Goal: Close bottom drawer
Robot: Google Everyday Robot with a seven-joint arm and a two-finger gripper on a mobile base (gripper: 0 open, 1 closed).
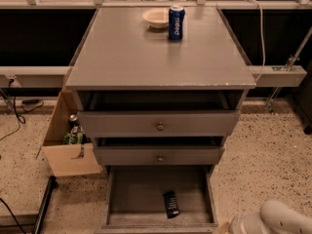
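Bottom drawer (141,191) pulled far out under cabinet (156,57), small black packet (170,204) inside | tool (233,226) low, beside drawer's front right corner, likely ready to push | open or closed: cannot tell

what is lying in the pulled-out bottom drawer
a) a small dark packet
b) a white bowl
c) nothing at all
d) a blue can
a: a small dark packet lies on the floor of the open bottom drawer; the blue can and white bowl stand on the cabinet top, and the gripper is at the lower right by the drawer's front corner.
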